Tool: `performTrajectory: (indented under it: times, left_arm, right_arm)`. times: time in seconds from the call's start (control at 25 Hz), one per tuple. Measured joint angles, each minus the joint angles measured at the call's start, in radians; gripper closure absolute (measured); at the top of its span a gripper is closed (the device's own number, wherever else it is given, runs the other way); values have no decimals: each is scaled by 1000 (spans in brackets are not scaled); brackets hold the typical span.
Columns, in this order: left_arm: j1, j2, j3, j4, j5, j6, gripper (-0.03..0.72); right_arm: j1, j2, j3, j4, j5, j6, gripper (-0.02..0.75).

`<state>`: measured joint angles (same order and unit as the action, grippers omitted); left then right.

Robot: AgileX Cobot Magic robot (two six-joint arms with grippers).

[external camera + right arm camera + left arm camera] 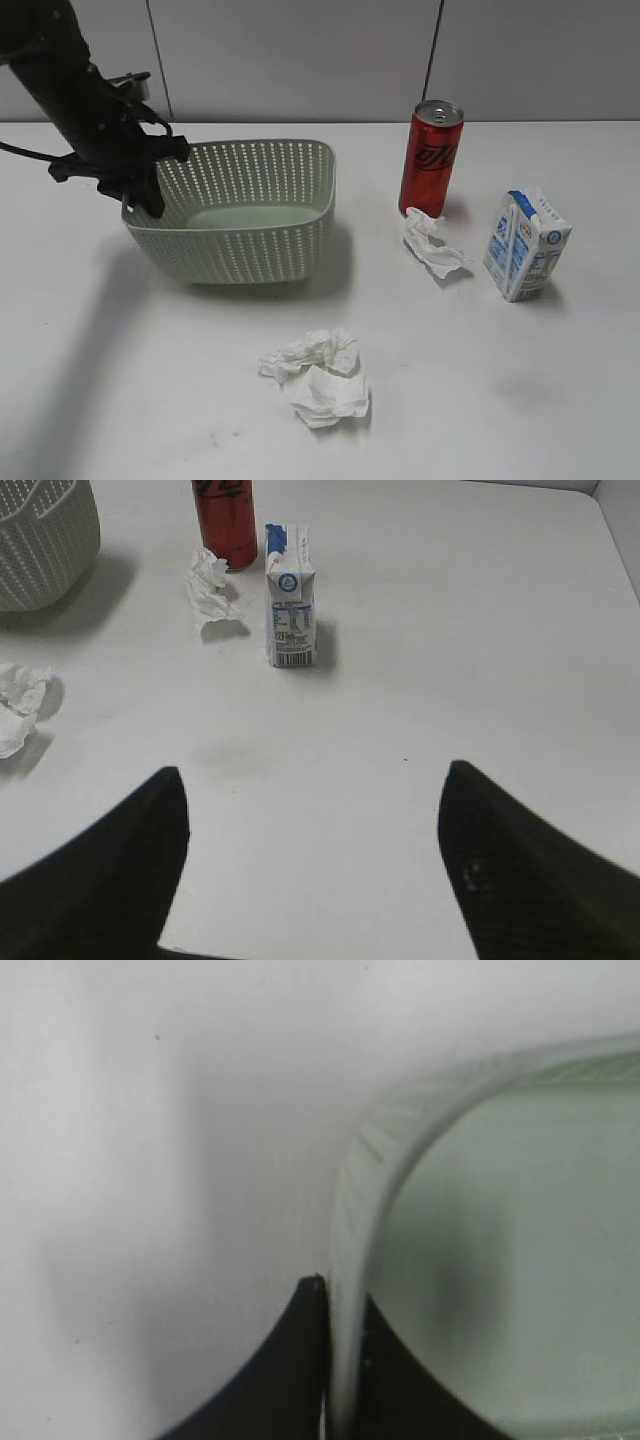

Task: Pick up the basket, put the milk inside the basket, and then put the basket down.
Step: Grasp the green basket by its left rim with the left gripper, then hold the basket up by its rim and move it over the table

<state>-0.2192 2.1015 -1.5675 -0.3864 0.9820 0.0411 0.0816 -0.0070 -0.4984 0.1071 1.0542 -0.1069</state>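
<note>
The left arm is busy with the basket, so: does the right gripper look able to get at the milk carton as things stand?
Probably yes. The right gripper is open and faces the milk carton across bare table. The red can and a crumpled tissue sit beside the carton, not in front, though close on one side.

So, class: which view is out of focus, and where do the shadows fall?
Left wrist view: the basket rim and the left pincer clamped on it are blurred, too close to the lens. Exterior view: sharp; the milk casts a soft shadow rightward. Right wrist view: sharp, with faint shadows.
</note>
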Motion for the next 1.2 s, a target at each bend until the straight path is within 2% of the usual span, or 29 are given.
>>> performTrajectory:
  times: [0.2, 0.32, 0.44, 0.64, 1.2]
  left_arm:
    - [-17, -108, 0, 86, 63, -81, 688]
    - [-64, -180, 0, 191, 89, -154, 688]
    - [-116, -227, 0, 251, 102, -217, 688]
    - [-161, -235, 0, 261, 107, -255, 688]
    - [-161, -176, 0, 251, 112, -263, 688]
  right_arm:
    - [0, 0, 0, 0, 0, 2, 149]
    - [0, 0, 0, 0, 0, 5, 149]
    - [0, 11, 0, -1, 0, 13, 149]
    - [0, 137, -42, -1, 0, 21, 149]
    - [0, 823, -390, 44, 67, 54, 149]
